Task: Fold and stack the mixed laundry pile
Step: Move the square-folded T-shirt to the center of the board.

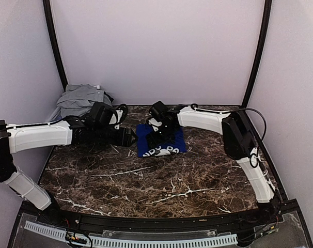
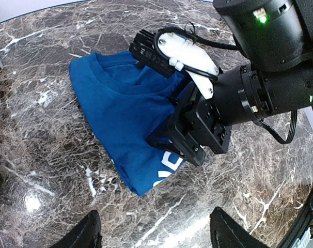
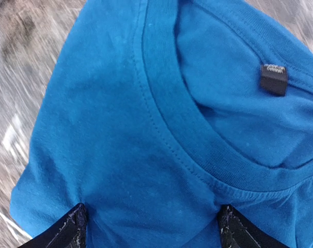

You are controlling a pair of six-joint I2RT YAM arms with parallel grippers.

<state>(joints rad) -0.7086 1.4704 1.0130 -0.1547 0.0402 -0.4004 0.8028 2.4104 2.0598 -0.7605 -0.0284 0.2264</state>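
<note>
- Standing apart, the right jaws hang low over the blue T-shirt point(image 3: 120, 129). Their dark fingertips point(image 3: 74, 232) straddle the cloth just below the neckband point(image 3: 167, 124), and nothing is clamped.
- Closing from this stance would likely pinch the top layer alone, so a lift could pull the fold open.
- A fingertip entering the collar opening beside the label point(image 3: 274, 79) could hook the neckband and drag the garment instead of raising it.
- The left jaws are also apart and empty, above bare tabletop point(image 1: 146, 181) just beside the shirt's edge.
- The two wrists work close together over one garment, and a collision is likely if both advance at once.
- The cable loop point(image 2: 187, 39) on the right wrist sits near the cloth and could snag it or the other arm.
- The T-shirt lies folded near the tabletop's middle, white print point(image 1: 164, 151) at its near edge. The polished stone probably offers little grip, so a push may slide the garment rather than crease it.
- The grey garment heap point(image 1: 81, 97) sits unfolded at the back-left corner, well apart from the shirt. The left arm reaches past near it, so a wide swing could drag pieces off.
</note>
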